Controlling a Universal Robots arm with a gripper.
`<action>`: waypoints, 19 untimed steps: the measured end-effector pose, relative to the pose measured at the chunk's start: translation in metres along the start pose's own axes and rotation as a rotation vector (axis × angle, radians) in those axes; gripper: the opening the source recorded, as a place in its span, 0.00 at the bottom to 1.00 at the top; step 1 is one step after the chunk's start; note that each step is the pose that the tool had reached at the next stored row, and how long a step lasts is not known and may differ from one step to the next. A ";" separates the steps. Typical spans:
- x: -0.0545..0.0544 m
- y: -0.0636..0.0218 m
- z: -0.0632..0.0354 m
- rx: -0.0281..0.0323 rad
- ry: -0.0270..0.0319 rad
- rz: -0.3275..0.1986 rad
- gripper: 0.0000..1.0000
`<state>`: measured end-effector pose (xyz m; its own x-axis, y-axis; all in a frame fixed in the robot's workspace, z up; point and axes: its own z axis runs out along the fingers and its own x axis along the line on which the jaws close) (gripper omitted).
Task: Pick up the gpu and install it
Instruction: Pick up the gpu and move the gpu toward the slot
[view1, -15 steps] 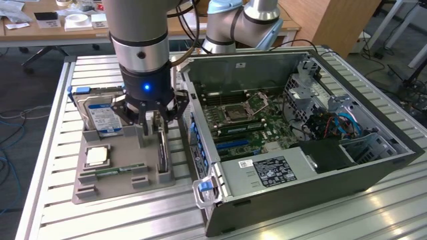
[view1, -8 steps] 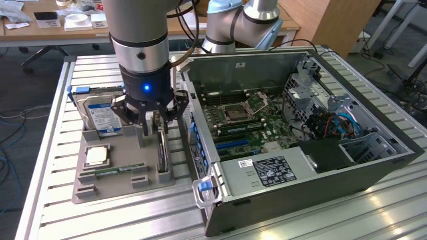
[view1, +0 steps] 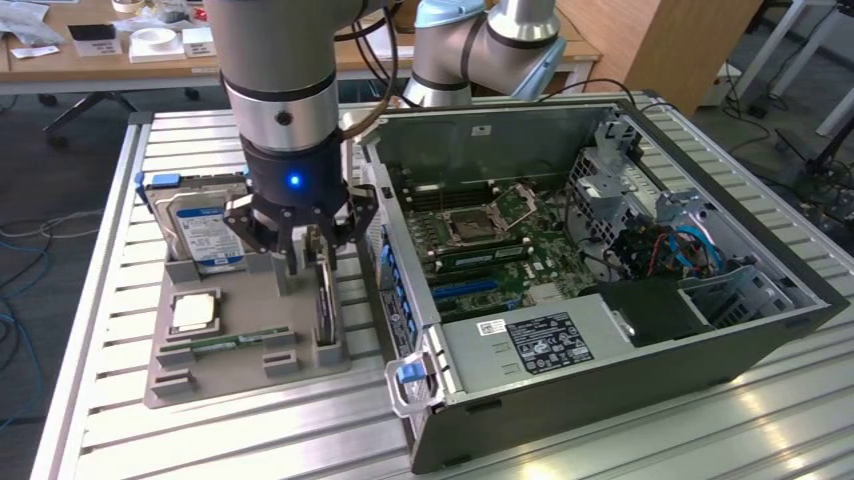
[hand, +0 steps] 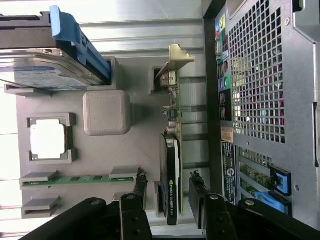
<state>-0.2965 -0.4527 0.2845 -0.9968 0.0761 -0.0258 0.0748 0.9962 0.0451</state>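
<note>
On the tabletop (view1: 94, 420) a tray (view1: 254, 375) sits at the exterior view's left, just beside a computer case (view1: 747, 335) at its right. On the tray a hard drive (view1: 200, 235) stands at the far end, a processor (view1: 195, 312) lies nearer, and a memory stick (view1: 238, 340) nearer again. The gpu (hand: 171, 170) stands on edge along the side next to the case, between the jaws, which seem not to touch it.
</note>
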 end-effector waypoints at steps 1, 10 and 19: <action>0.000 0.0000 0.0009 0.0000 -0.0001 0.000 0.47; 0.000 -0.0001 0.0018 0.0000 -0.0001 0.000 0.47; -0.001 0.0000 0.0023 -0.0002 -0.0002 0.000 0.47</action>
<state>-0.2951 -0.4528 0.2822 -0.9968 0.0759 -0.0260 0.0747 0.9962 0.0453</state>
